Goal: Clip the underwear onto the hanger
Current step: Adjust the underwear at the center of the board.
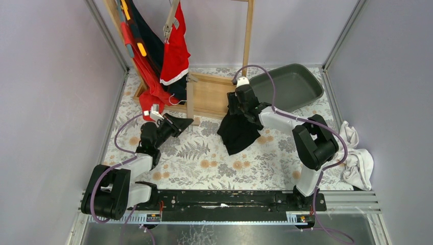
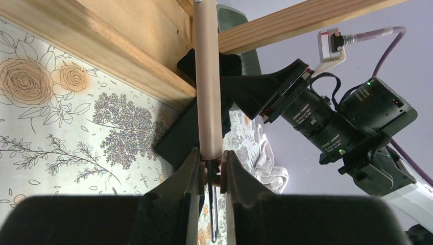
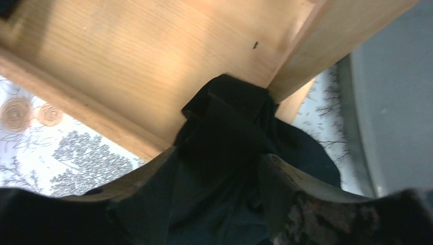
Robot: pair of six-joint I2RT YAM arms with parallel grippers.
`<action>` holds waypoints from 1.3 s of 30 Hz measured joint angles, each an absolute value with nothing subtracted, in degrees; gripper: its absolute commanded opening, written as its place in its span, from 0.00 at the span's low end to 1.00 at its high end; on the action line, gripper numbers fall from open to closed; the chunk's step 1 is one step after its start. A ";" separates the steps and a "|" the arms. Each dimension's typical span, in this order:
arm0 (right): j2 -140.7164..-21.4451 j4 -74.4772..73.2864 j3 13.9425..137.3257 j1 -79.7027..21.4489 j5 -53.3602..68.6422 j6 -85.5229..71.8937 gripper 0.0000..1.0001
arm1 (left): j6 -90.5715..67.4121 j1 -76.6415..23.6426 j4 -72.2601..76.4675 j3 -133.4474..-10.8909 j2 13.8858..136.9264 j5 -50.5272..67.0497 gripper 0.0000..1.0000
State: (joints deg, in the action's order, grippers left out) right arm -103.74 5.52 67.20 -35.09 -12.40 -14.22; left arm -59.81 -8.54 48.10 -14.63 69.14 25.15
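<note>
Bunching between the right gripper's (image 3: 219,155) half-parted jaws, the black underwear (image 1: 237,133) droops at the wooden rack's (image 1: 212,94) base corner, over the floral table (image 1: 204,153) — grey tub (image 1: 291,84) just behind. The left gripper (image 2: 210,153) is closed tight on the lower end of the hanger's (image 2: 207,76) beige bar.

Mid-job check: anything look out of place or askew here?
Two things: the black underwear is a bunched wad at the right end effector, against the wooden stand's base, not spread flat. A white cloth lies crumpled at the mat's right edge.
</note>
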 measured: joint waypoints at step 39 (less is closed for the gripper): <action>-91.77 2.00 47.13 -49.54 -7.62 -20.53 0.57 | -59.81 -8.54 49.76 -14.66 71.00 25.10 0.00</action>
State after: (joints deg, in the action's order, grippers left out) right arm -91.77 2.00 47.13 -49.54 -7.62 -20.53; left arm -59.81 -8.54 49.76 -14.66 71.00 25.10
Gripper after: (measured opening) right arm 0.608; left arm 0.144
